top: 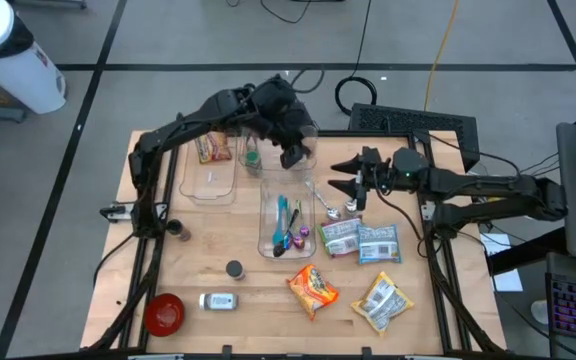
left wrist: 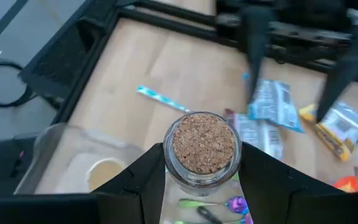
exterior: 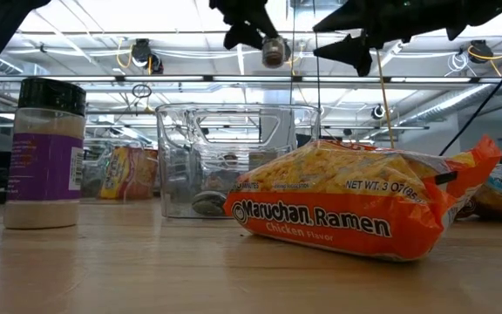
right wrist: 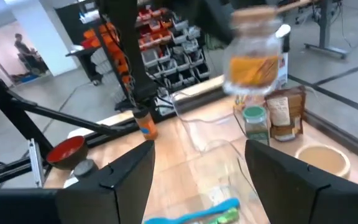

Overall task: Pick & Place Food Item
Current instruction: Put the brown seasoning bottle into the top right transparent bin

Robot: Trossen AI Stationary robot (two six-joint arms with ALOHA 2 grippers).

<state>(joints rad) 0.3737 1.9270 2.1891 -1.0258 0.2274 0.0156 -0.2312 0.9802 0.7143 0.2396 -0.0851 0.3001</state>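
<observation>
The ramen pack (top: 313, 288) lies at the near edge of the table (top: 218, 260), at six o'clock. Behind it stands a clear bin (top: 286, 222). Beyond the bin's far end, the left pincer (left wrist: 201, 180) holds a cork-topped glass jar (left wrist: 204, 146). At three o'clock, the right pincer (top: 348, 177) hangs wide and empty.

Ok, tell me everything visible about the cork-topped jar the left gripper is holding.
The jar is small, clear glass with a round brown cork stopper. It sits upright between the left gripper's two dark fingers, lifted off the table. In the right wrist view it shows an orange-yellow label or contents. It hangs above the clear bin beyond the utensils; nothing else touches it.
</observation>
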